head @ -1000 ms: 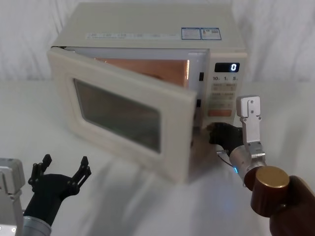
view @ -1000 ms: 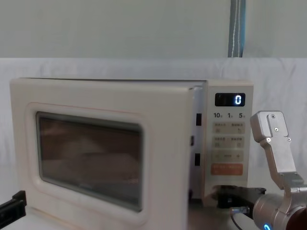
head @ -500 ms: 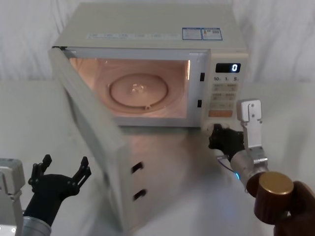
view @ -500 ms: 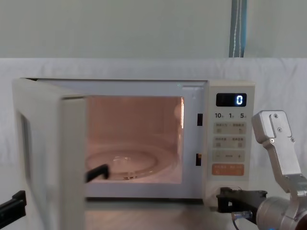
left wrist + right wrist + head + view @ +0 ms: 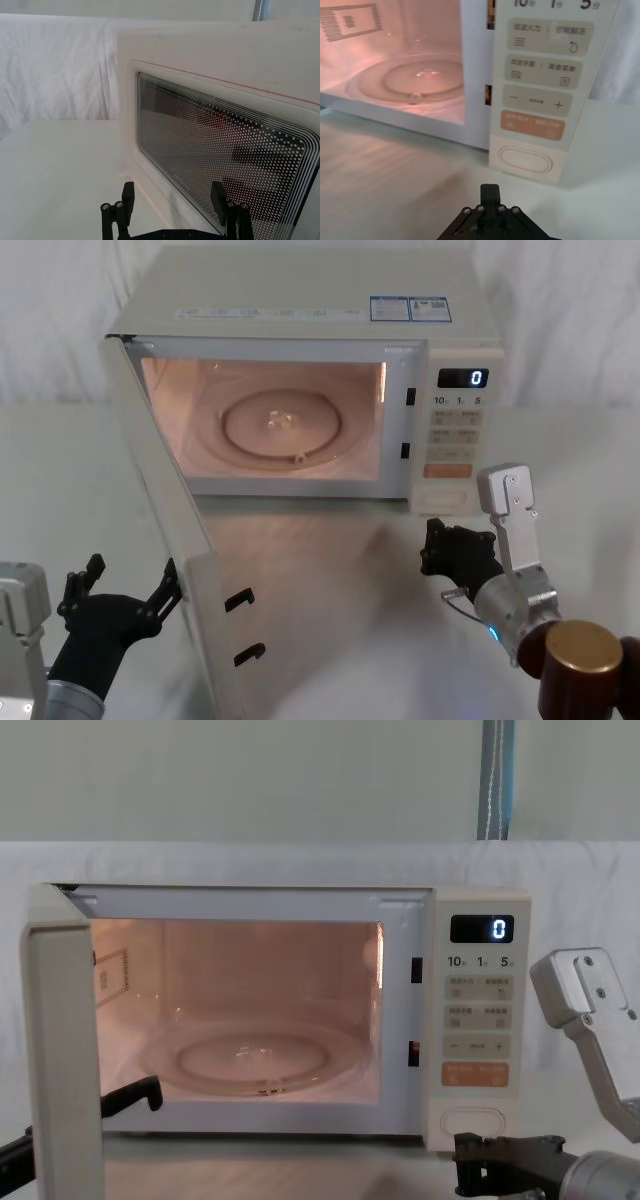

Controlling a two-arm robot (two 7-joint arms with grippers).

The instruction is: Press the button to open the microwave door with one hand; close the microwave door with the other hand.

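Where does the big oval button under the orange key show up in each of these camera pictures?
Head view: the button sits at the control panel's bottom, beyond the right gripper.
Chest view: lower right, under the orange key.
Right wrist view: near centre, under the orange key.
Left wrist view: not in it; the microwave door faces the camera.
Shared landmark: the orange key.

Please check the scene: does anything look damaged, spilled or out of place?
Nothing stands out. The microwave door hangs wide open, as the task needs, and the glass turntable lies bare and level inside. The right tool is shut below the button; the left tool is open beside the door.
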